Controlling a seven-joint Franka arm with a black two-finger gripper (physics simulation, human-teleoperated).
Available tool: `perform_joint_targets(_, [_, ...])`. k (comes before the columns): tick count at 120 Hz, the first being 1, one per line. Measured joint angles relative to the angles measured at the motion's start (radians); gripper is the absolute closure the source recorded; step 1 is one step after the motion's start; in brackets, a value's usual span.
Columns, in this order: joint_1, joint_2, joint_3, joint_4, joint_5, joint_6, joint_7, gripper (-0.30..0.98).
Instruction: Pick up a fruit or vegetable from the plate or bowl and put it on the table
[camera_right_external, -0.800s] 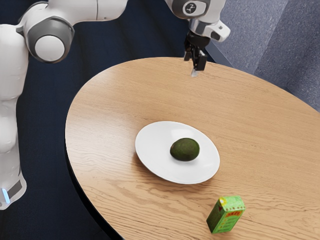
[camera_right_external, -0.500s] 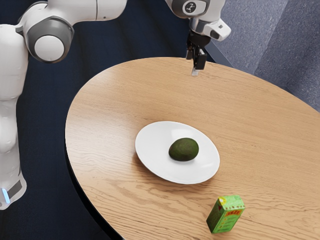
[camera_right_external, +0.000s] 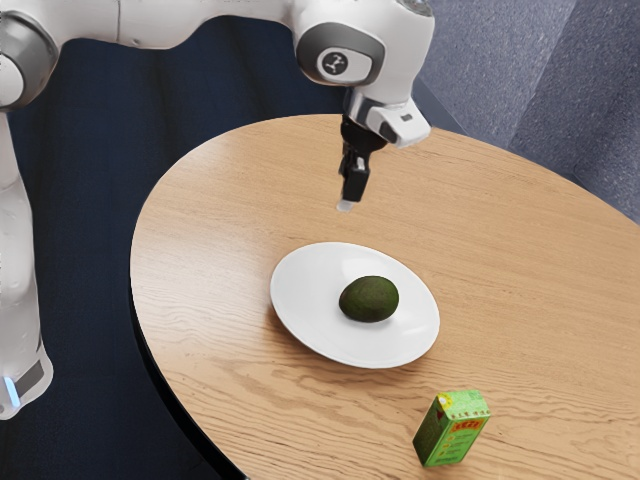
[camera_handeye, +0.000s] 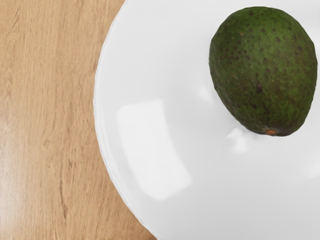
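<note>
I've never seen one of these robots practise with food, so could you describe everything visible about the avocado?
The avocado is dark green with darker specks, its skin bumpy-looking. It is egg-shaped, with a small orange-brown spot at its narrower end. It looks whole, lies on its side and rests on the white plate, near its middle.

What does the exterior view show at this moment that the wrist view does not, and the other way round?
Exterior view: the white arm, the pincer, the small green box and the whole outline of the plate.

Wrist view: the orange-brown stem spot and dark specks on the avocado.

Both: the avocado resting on the white plate, and the wooden table.
</note>
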Motion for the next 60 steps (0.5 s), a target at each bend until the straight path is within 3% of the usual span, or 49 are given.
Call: perform_joint_targets(60, [0.015,0.008,-0.070,-0.177,-0.010,0.177,-0.089,0.00])
